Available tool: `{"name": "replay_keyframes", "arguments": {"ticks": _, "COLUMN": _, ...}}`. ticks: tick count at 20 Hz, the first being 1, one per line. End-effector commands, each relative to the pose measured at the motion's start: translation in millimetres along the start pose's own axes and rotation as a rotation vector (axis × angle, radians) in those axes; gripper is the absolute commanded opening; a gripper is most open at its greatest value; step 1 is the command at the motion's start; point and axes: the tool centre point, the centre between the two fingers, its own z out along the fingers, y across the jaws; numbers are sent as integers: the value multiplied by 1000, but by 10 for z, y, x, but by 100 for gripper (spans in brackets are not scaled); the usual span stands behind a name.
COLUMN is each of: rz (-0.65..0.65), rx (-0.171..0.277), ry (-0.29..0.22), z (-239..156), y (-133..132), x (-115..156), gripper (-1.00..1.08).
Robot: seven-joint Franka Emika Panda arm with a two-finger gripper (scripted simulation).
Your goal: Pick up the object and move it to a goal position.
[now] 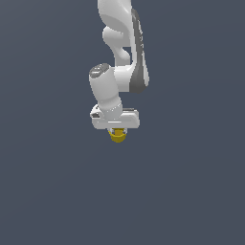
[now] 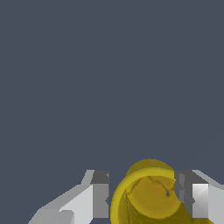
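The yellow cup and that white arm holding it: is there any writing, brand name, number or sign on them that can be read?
None: no words, numbers or signs show in either view.
The yellow cup is plain mustard colour inside and out; the dark lines inside it are not lettering.
The white arm and its gripper carry only bare white and grey surfaces.
The grey background is blank too.

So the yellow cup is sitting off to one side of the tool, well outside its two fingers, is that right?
Not quite. The yellow cup sits between the two fingers of the tool, not outside them. The wrist view shows one finger on each side of it; the exterior view shows it directly under the tool.
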Motion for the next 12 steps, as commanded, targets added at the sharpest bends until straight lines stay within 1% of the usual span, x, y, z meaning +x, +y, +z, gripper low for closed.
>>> {"name": "replay_keyframes", "arguments": {"ticks": 1, "rz": 25, "rx": 19, "ry": 33, "z": 32, "y": 62, "x": -67, "gripper": 28}}
{"name": "replay_keyframes", "arguments": {"ticks": 6, "rz": 78, "rx": 40, "ry": 97, "z": 71, "y": 210, "x": -217, "gripper": 28}}
{"name": "replay_keyframes", "arguments": {"ticks": 12, "rz": 140, "rx": 33, "ry": 166, "z": 82, "y": 421, "x": -426, "gripper": 28}}
